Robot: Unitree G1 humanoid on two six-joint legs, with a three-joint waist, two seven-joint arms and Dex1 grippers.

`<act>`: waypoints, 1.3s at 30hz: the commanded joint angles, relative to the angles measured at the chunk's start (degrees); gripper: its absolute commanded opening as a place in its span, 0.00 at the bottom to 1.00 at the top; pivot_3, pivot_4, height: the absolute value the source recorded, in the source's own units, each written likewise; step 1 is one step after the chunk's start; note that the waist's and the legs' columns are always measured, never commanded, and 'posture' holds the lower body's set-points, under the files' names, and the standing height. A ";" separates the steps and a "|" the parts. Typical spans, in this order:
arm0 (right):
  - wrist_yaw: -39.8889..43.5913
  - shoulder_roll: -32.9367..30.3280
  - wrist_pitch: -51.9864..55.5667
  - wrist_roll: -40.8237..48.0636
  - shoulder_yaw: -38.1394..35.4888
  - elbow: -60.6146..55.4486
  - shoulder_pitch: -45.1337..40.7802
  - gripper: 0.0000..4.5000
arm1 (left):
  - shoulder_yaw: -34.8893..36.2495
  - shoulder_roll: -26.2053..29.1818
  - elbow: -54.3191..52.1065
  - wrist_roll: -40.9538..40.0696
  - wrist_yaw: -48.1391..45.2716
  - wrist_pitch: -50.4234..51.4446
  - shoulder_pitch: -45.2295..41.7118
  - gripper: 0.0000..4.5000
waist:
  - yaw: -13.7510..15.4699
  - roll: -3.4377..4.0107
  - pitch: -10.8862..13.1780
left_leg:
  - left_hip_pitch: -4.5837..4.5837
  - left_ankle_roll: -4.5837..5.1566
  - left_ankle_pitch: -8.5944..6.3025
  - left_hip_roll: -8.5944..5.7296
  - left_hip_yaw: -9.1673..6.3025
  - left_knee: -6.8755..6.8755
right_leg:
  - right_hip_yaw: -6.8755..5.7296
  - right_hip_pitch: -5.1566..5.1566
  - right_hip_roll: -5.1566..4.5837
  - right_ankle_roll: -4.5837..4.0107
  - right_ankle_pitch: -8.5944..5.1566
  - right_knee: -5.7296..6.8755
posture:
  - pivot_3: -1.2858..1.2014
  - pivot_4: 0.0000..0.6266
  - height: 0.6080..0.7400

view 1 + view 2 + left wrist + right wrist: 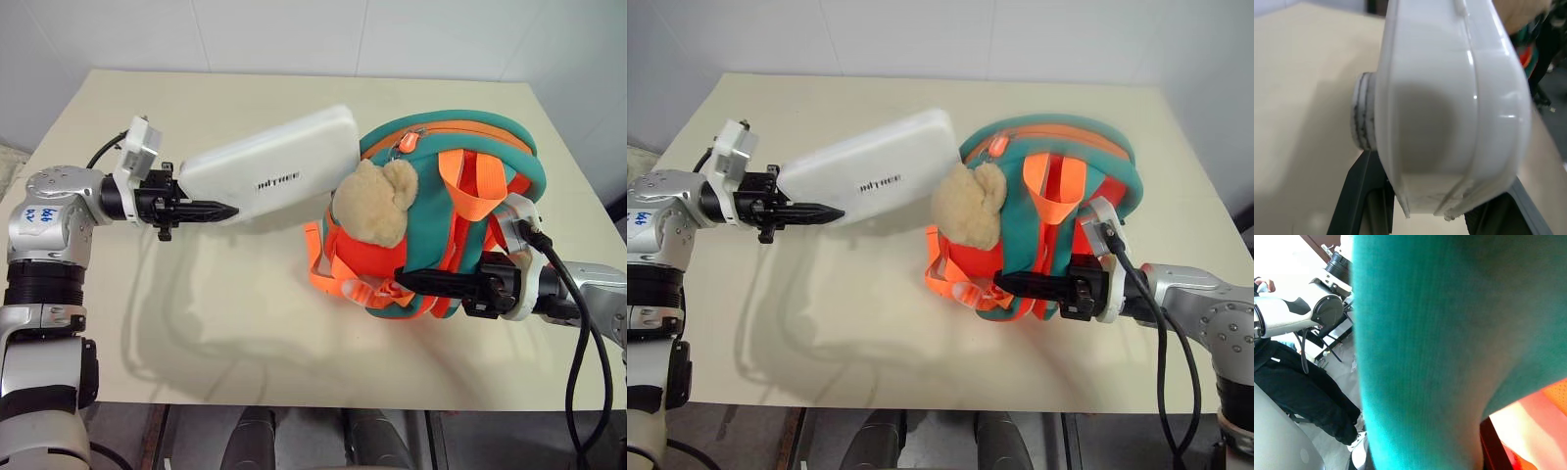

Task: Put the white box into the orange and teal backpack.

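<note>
My left gripper (217,211) is shut on the left end of the white box (274,166), which hangs tilted above the table. The box's far end points at the orange and teal backpack (431,230) and nearly reaches its top left. In the left wrist view the white box (1449,107) stands close between the black fingers (1359,196). The backpack stands on the table's right half with a tan plush toy (377,201) on its front. My right gripper (411,281) is shut on the backpack's lower teal edge, and teal fabric (1425,357) covers most of the right wrist view.
The beige table (245,323) lies bare under the box and toward its near edge. Orange webbing loops (343,279) hang at the backpack's lower left. In the right wrist view a person's dark trousers (1308,396) and a white machine arm (1298,313) stand beyond the table.
</note>
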 commanded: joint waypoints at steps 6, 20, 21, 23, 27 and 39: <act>-0.89 0.35 -1.53 2.36 -2.34 -2.71 1.29 0.02 | -2.38 1.54 3.51 3.68 -7.10 -1.13 -6.38 0.30 | -0.01 0.00 0.00 | -0.04 0.00 0.00 0.00 -0.03 0.01 | -0.01 -0.01 0.01 0.00 0.00 0.02 | 0.52 0.24 1.00; -0.97 1.61 -2.55 1.79 -0.68 -2.82 1.10 0.02 | -24.66 7.34 3.44 -6.45 -8.64 -4.23 -19.79 0.30 | 0.00 -0.02 0.01 | -0.06 0.01 0.00 -0.01 -0.07 0.00 | -0.02 -0.02 0.01 0.00 -0.01 0.05 | 0.52 0.24 1.00; -0.95 1.79 -2.60 1.70 -0.55 -2.84 1.14 0.02 | -26.61 7.38 3.53 -7.32 -8.64 -4.71 -20.81 0.30 | -0.03 -0.02 0.01 | -0.06 0.01 0.00 -0.01 -0.08 -0.02 | -0.02 -0.03 0.02 -0.01 -0.02 0.05 | 0.52 0.24 1.00; -0.98 2.18 -2.67 1.37 -0.21 -2.80 1.02 0.02 | -29.96 7.25 3.99 -8.80 -8.64 -5.58 -22.50 0.30 | -0.10 -0.02 0.02 | -0.06 0.01 0.00 0.00 -0.08 -0.04 | -0.02 -0.04 0.04 -0.02 -0.02 0.06 | 0.52 0.24 1.00; -1.15 3.06 -2.80 0.92 0.49 -2.58 0.39 0.02 | -35.43 4.62 5.78 -10.37 -8.64 -8.24 -26.12 0.30 | -0.11 -0.02 0.02 | -0.07 0.01 0.00 0.00 -0.08 -0.05 | -0.02 -0.05 0.04 -0.03 -0.03 0.07 | 0.52 0.24 1.00; -2.93 5.51 -3.35 0.27 1.42 -3.59 -0.05 0.02 | -29.59 -17.89 17.83 2.69 -7.94 -6.44 -34.42 0.30 | -0.18 -0.06 0.04 | -0.14 0.05 -0.01 -0.02 -0.07 0.00 | -0.02 -0.09 0.07 0.00 -0.05 0.06 | 0.52 0.24 1.00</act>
